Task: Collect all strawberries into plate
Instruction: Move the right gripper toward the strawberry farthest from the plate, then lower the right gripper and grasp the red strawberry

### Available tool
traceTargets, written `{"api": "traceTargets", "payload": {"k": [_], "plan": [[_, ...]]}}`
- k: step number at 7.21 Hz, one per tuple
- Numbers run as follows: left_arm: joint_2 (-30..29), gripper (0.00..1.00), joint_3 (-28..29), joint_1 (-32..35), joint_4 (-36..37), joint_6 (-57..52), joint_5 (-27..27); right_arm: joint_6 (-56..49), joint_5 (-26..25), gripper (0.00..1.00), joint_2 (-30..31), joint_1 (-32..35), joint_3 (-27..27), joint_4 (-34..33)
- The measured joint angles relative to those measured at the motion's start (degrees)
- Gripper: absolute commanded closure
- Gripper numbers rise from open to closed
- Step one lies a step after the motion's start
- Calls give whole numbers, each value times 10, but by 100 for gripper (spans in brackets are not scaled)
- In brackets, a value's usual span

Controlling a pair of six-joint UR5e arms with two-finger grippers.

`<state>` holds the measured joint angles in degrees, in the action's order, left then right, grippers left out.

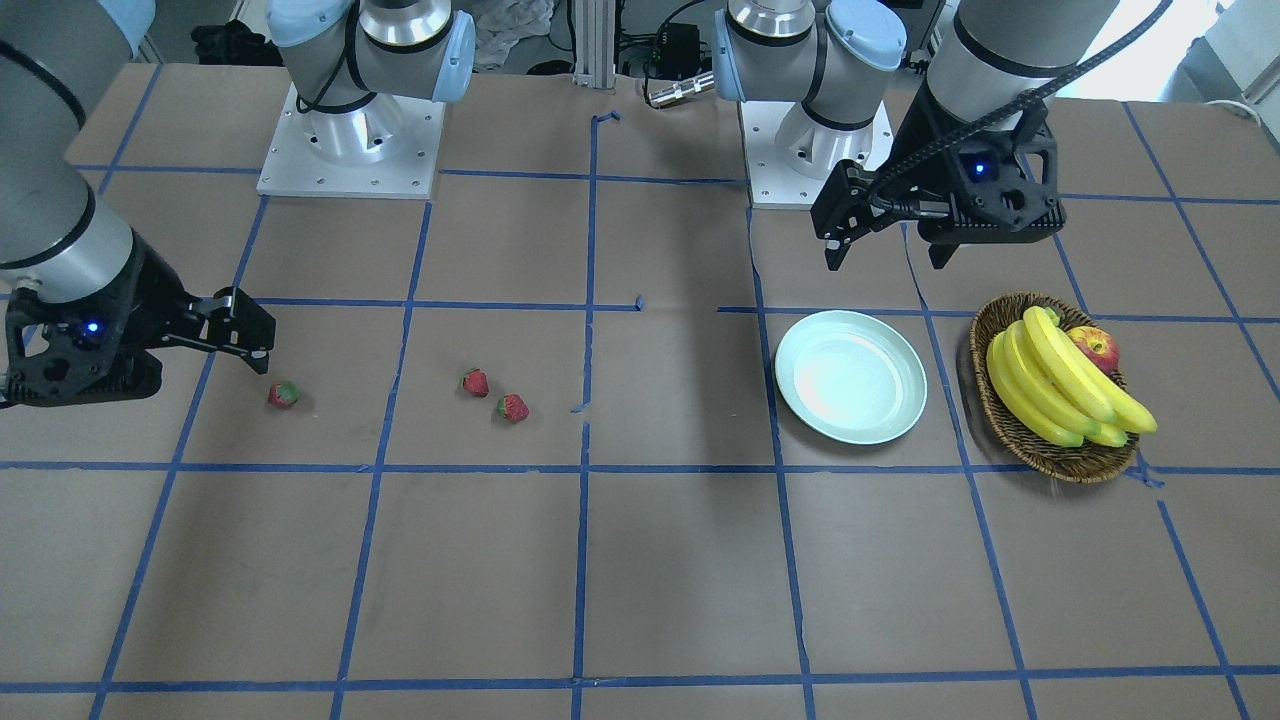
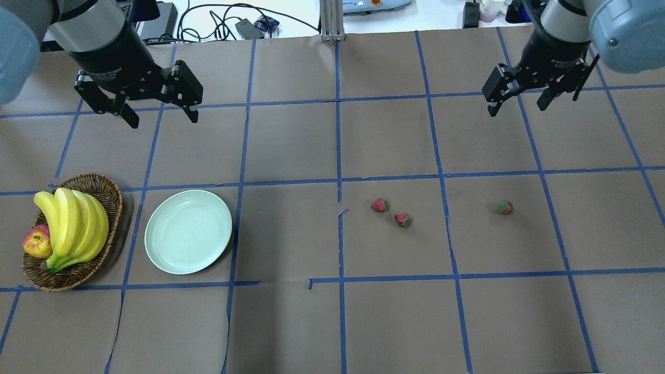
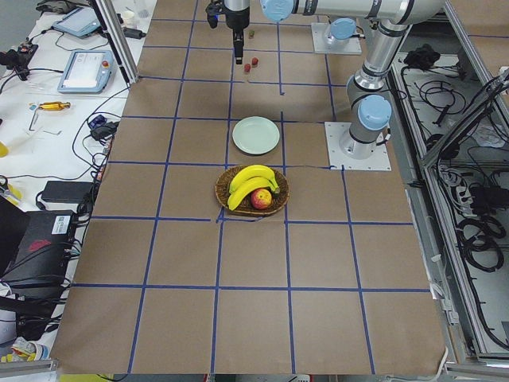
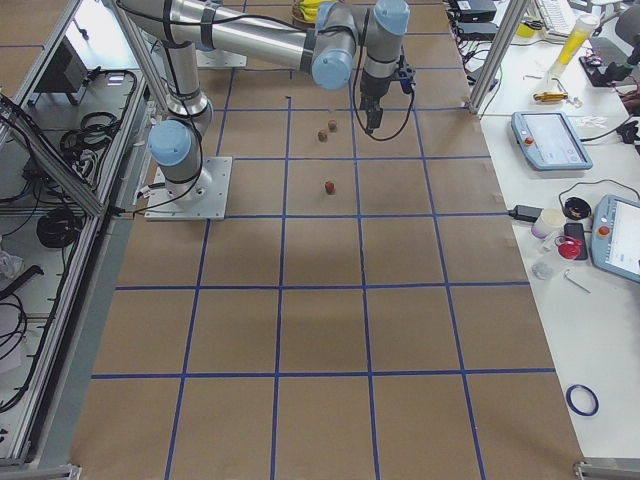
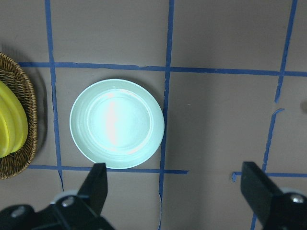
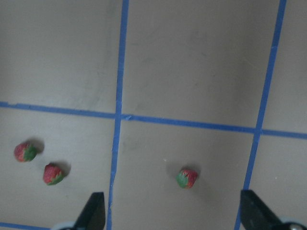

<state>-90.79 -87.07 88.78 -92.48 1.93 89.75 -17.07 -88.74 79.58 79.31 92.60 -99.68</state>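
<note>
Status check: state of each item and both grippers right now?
left gripper: open, empty, raised above table.
right gripper: open, empty, raised above table.
plate: empty, flat on table.
strawberry nearest plate: on table, ungrasped.
middle strawberry: on table, ungrasped.
far strawberry: on table, apart from the pair.
basket: holds bananas and apple.

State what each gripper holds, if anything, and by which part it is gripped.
Nothing is held. The left gripper and the right gripper are both open and empty; the strawberries lie on the table.
</note>
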Motion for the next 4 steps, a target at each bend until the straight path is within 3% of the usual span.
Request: {"api": "traceTargets", "payload": {"k": [4], "plan": [[-1,0,-11,16,2,2,3,-67,0,0,-12,-37,266,-324]]}}
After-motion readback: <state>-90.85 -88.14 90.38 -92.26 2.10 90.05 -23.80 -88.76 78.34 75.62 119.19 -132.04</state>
